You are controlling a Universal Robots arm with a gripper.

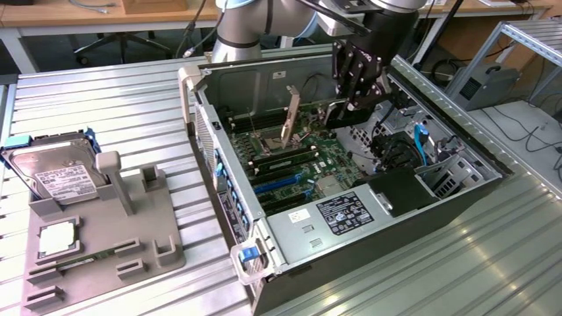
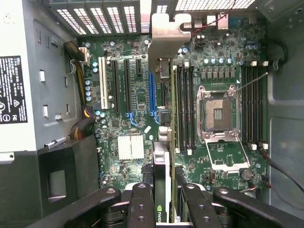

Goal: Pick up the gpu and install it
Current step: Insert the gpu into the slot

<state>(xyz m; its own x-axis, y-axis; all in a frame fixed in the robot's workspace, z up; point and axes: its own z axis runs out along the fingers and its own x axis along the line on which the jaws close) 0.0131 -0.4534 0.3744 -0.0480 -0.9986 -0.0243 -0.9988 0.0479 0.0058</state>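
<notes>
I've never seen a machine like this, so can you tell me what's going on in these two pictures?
That's a robot arm with a gripper, its pinching hand. One picture comes from a camera away from the arm; the other from a camera on the robot's wrist, looking into an open computer case. The gripper is shut on the gpu, a flat card held on edge over the green circuit board. Beside the case, a grey tray holds a hard drive.
</notes>
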